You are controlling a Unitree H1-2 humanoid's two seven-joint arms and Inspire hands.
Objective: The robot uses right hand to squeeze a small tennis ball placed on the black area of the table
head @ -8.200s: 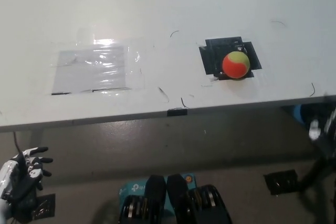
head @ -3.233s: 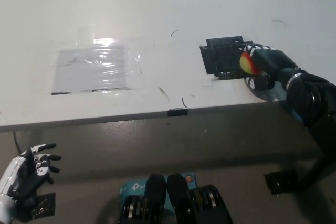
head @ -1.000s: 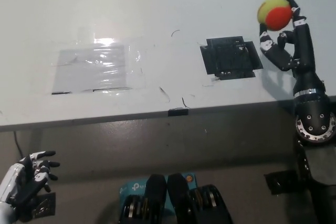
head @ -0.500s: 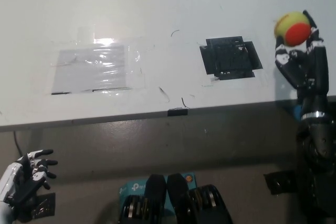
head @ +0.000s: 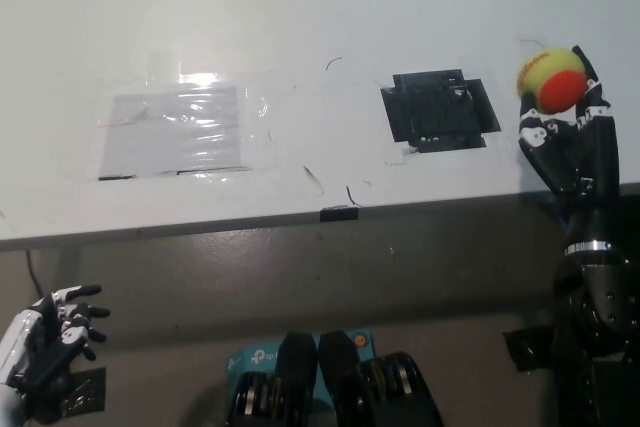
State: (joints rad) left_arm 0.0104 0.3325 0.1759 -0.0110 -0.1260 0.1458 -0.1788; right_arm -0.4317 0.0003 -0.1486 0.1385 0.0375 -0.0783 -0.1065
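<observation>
The right hand [head: 567, 142] is clamped on the ball [head: 551, 78], held aloft right of the black patch [head: 440, 112] for squeezing; the left hand [head: 45, 347] rests low, fingers apart, below the surface [head: 300, 27].

The left hand [head: 40, 347] (white) is cut off at the picture's corner.
</observation>
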